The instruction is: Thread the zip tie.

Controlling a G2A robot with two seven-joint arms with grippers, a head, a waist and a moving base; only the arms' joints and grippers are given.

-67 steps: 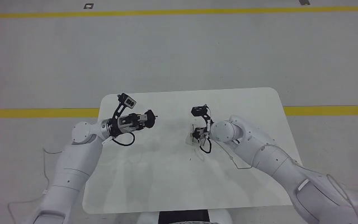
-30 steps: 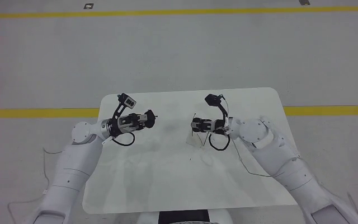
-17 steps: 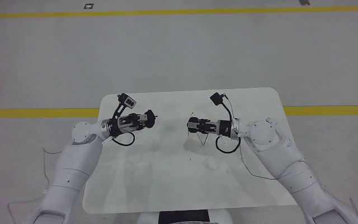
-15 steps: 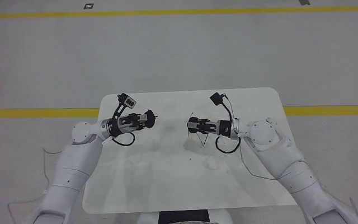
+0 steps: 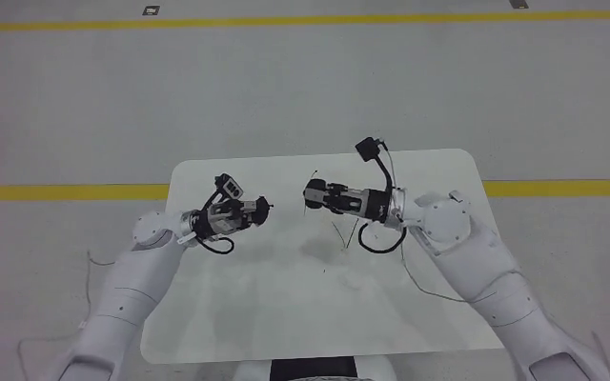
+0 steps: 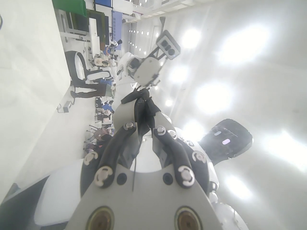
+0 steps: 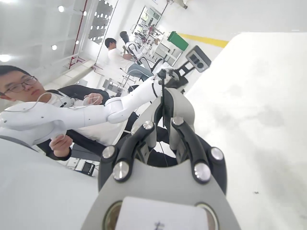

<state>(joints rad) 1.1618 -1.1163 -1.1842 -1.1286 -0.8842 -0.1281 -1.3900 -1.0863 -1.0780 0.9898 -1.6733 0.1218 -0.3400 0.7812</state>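
Observation:
The zip tie is a thin black strip. In the right wrist view the zip tie (image 7: 163,111) runs up between my right gripper's (image 7: 163,92) shut fingers, its tip pointing at the left gripper (image 7: 173,77) close ahead. In the left wrist view a thin black strip (image 6: 134,168) passes between my left gripper's (image 6: 144,113) shut fingers. I cannot tell whether both strips are one tie. From above, the left gripper (image 5: 259,209) and right gripper (image 5: 312,194) face each other over the white table (image 5: 419,314), a small gap between them.
Thin dark lines (image 5: 345,234) show on the table surface below the right forearm, and a tiny dark speck (image 5: 324,270) lies nearer the front. A yellow floor line (image 5: 86,191) runs behind the table.
My right gripper rose off the table and swung left and back, closing on the left gripper. The left gripper shifted slightly right and its wrist rolled.

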